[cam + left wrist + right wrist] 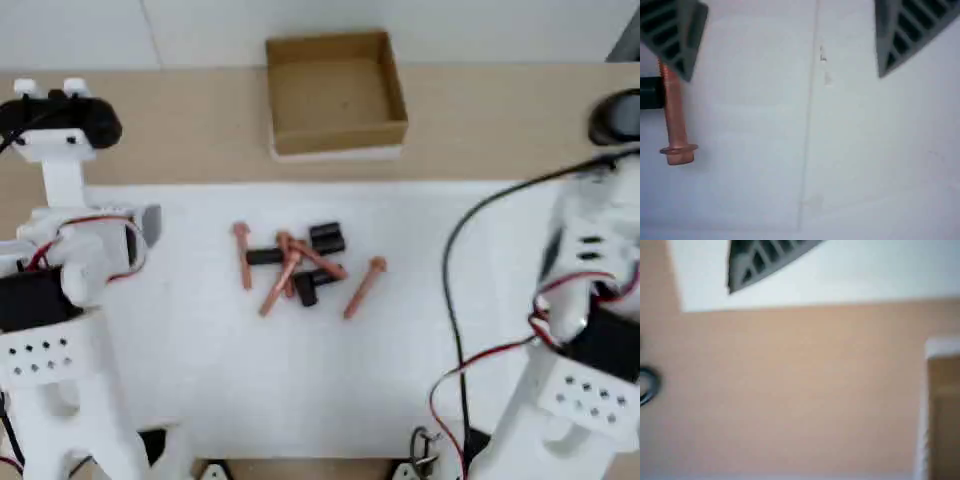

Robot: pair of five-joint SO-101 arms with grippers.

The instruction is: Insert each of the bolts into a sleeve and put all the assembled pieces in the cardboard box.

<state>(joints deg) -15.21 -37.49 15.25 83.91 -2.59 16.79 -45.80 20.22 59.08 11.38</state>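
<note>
Counter (480, 125): a tan top is carrying everything, with a white mat (200, 380) covering its near part from left to right.
Left arm (60, 300): is standing at the near left of the mat, well apart from the parts.
Right arm (585, 330): is standing at the near right, its wrist camera looking over bare counter beyond the mat's edge.
Cardboard box (340, 135): is sitting open at the far middle, just past the far edge of the mat. Its floor is showing bare, so no assembled piece is lying in it.
Pile (295, 268): is lying mid-mat, on the near side of the box, with copper bolts (280, 285) crossing over black sleeves (326, 238). None is looking assembled, though the overlaps are hiding some ends.
Left gripper (785, 75): its jaws are standing wide apart over bare mat, gripping nothing.
Right gripper (762, 262): I cannot tell whether it is open or closed.
Sleeves: short black tubes, at least four as far as I can count, are lying loose in the pile.
Leftmost bolt (243, 256): is lying at the pile's left edge, just beside one sleeve's end and not inside it.
Rightmost bolt (365, 287): is lying alone just right of the pile, touching nothing.
Progress: by my judgement the task is sitting at its very start. Every bolt is waiting for a sleeve, and all the boxing is left to do.
</note>
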